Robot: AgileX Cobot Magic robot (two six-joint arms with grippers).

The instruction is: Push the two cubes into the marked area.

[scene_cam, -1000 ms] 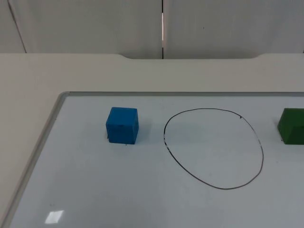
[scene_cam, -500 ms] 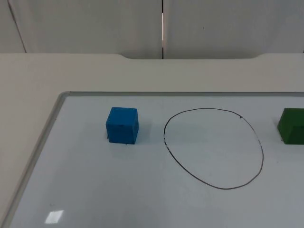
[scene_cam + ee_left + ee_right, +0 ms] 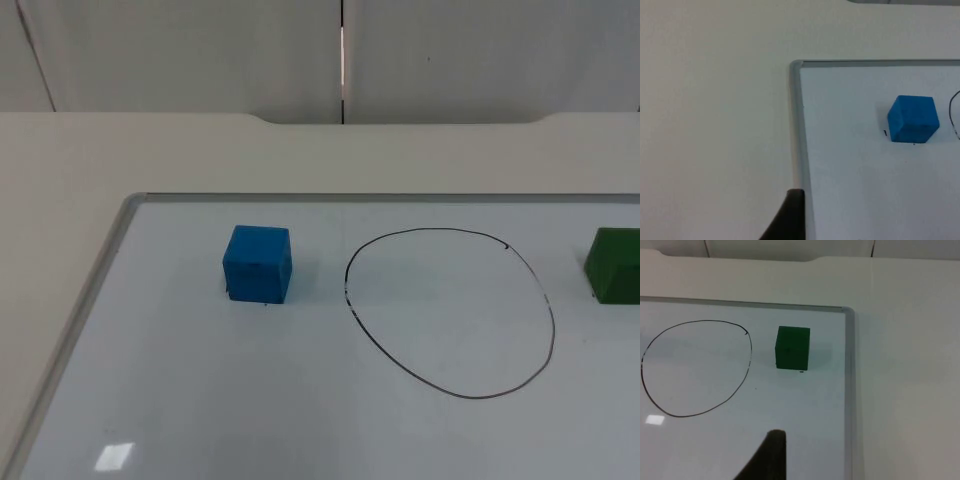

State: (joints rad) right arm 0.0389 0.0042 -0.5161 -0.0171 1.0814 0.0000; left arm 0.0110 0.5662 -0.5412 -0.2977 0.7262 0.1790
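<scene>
Blue foam cube [image 3: 257,264] left of hand-drawn black oval outline [image 3: 450,313], green foam cube [image 3: 614,264] at right edge; both outside. Gripper states: cannot tell.

Nothing has moved (both cubes lie as before).

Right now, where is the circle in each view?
Top view: the circle lies between the blue cube and the green cube, touching neither.
Left wrist view: an arc of the circle, beside the blue cube.
Right wrist view: the whole circle, beside the green cube.
Shared landmark: the frame.
</scene>
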